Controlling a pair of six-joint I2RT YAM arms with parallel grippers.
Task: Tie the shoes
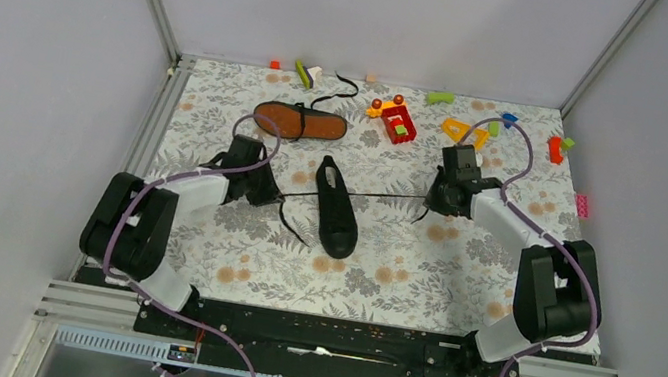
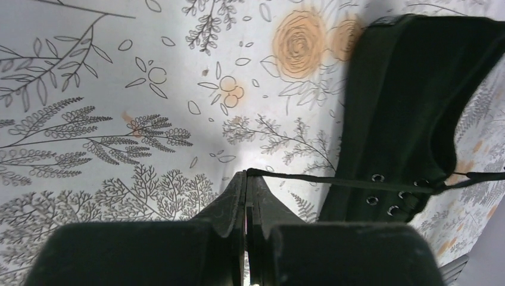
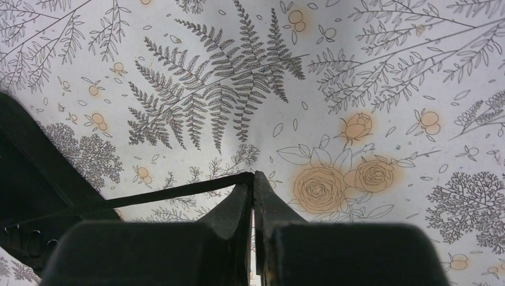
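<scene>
Shoes: two black low-top sneakers on the floral surface [image 1: 419, 263]. One shoe [image 1: 336, 211] sits upright mid-surface, between the two arms, long axis running from far to near. Its upper is plain matte black, and small metal-ringed eyelets show near the opening in the left wrist view.

Its thin black lace [image 1: 379, 196] leaves the shoe on both sides and is drawn in a nearly straight line across the surface. The left jaws are closed tight on the left end, pinching it right at the tips. The right jaws are closed the same way on the right end. A slack strand [image 1: 292, 222] lies just beside the shoe's left side.

The other shoe [image 1: 300, 122] lies farther back and to the left, turned over so its flat orange-brown sole faces up. Its loose lace [image 1: 332, 99] trails toward the far edge.

Colourful toy blocks [image 1: 397, 121] are scattered along the far edge, apart from both shoes.
</scene>
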